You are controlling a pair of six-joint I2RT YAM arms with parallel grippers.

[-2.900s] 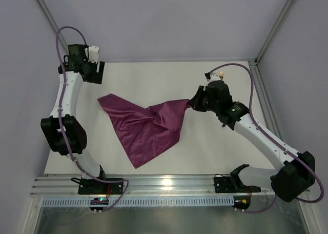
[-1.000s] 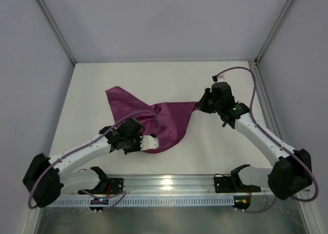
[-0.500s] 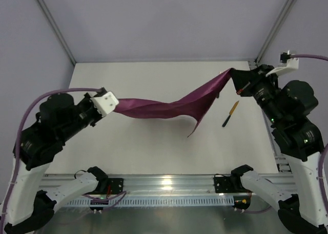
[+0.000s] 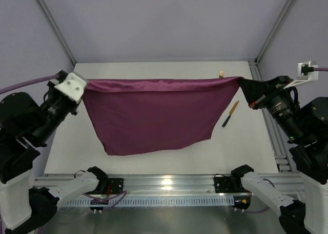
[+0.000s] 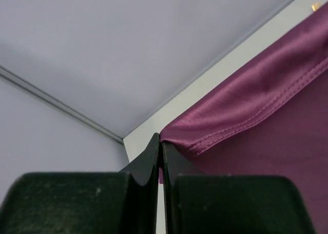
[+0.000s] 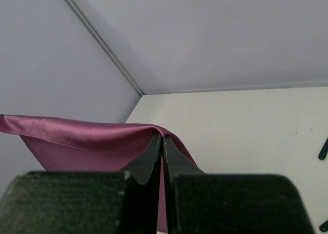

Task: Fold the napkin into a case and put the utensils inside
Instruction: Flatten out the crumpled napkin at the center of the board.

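The magenta-purple napkin (image 4: 154,116) hangs spread in the air like a sheet, its top edge pulled taut between both arms. My left gripper (image 4: 84,85) is shut on its top left corner, and the left wrist view shows the fingers pinching the hemmed corner (image 5: 161,141). My right gripper (image 4: 242,81) is shut on the top right corner (image 6: 162,137). A gold-bladed knife (image 4: 230,114) with a dark handle lies on the table right of the cloth. Only the gold tip of the fork (image 4: 222,74) shows above the napkin's top edge.
The white table (image 4: 154,70) lies under and behind the cloth, with grey walls close on three sides. An aluminium rail (image 4: 164,182) with the arm bases runs along the near edge. Another rail (image 4: 272,136) borders the right side.
Both grippers have risen and pulled further apart. The napkin, twisted and sagging half a second ago, now hangs flat with a straight top edge. The fork's tip has come into sight.
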